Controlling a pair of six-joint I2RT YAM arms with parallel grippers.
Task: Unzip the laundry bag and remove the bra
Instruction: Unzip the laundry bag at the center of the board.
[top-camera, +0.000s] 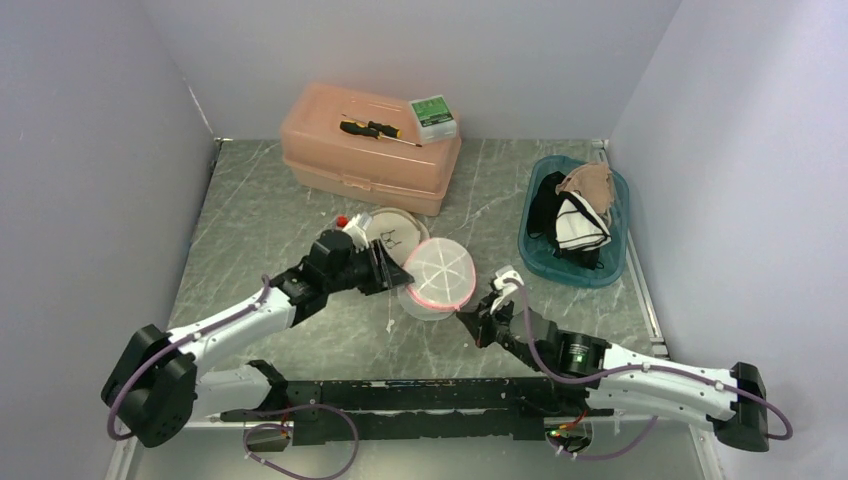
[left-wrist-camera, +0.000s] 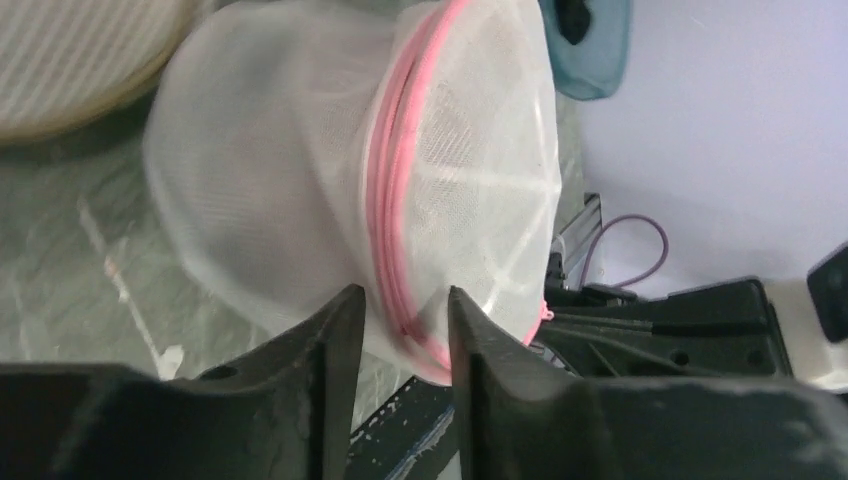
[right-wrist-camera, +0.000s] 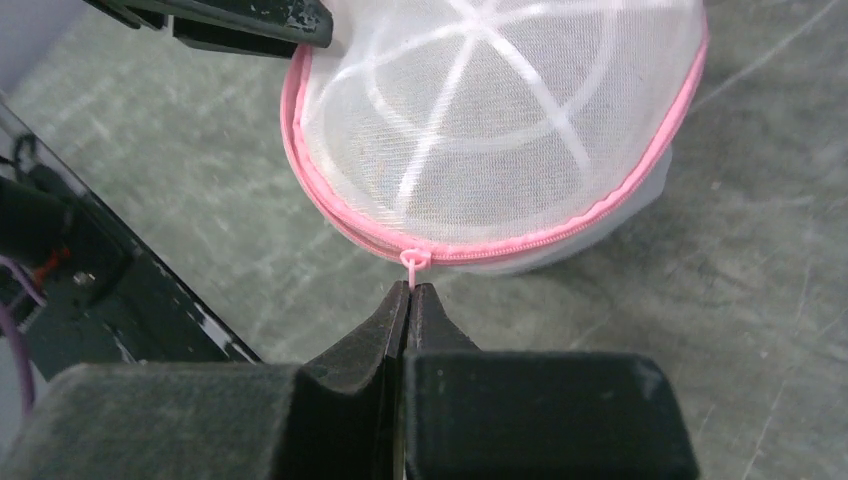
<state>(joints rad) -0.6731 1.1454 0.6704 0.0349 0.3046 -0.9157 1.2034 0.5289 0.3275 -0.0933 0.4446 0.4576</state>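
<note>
Pale lavender walls (top-camera: 420, 50) enclose a grey marbled tabletop (top-camera: 260, 210). The round mesh laundry bag (top-camera: 437, 275) sits between both grippers, its zipped face tilted up toward the right gripper (right-wrist-camera: 409, 290). Being round, it has no clear long axis. The left gripper (left-wrist-camera: 402, 300) straddles its pink rim, jaws parted. The right gripper is clenched on the zipper pull (right-wrist-camera: 413, 260).

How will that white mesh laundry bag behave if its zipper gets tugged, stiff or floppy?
Likely light: the laundry bag has thin, see-through mesh. Its ribs and pink rim hold a dome, so probably springy, not limp. It may slide on the table.
</note>
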